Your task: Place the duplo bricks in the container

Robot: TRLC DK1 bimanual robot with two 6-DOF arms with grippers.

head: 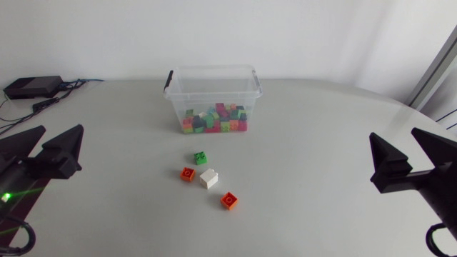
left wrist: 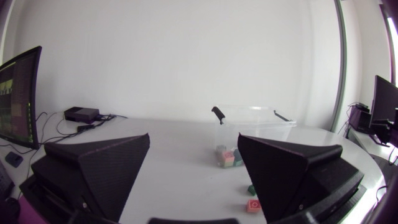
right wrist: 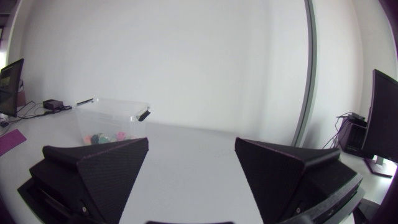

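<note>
The left arm comes in high at the near left corner of the surface (head: 321, 143). Its left fingers (head: 64, 146) are level, spread wide with nothing between them, and aimed across toward the middle. The right arm mirrors it at the near right corner, with the right fingers (head: 389, 168) just as wide apart and empty.

The clear plastic container (head: 178, 100) stands at the far middle of the surface, with a layer of mixed-colour duplo bricks (head: 214, 120) across its bottom. Four loose bricks lie in front of it, well apart from both pairs of fingers: a green brick (head: 201, 158) nearest the container, then an orange brick (head: 187, 173) just beside a white brick (head: 208, 178), and a second orange brick (head: 229, 200) nearest the front edge.

In the left wrist view the container (left wrist: 255, 124) sits ahead to the right, mostly beyond the right-hand finger. In the right wrist view it (right wrist: 112, 115) stands far ahead, beyond one finger (right wrist: 93, 168).
</note>
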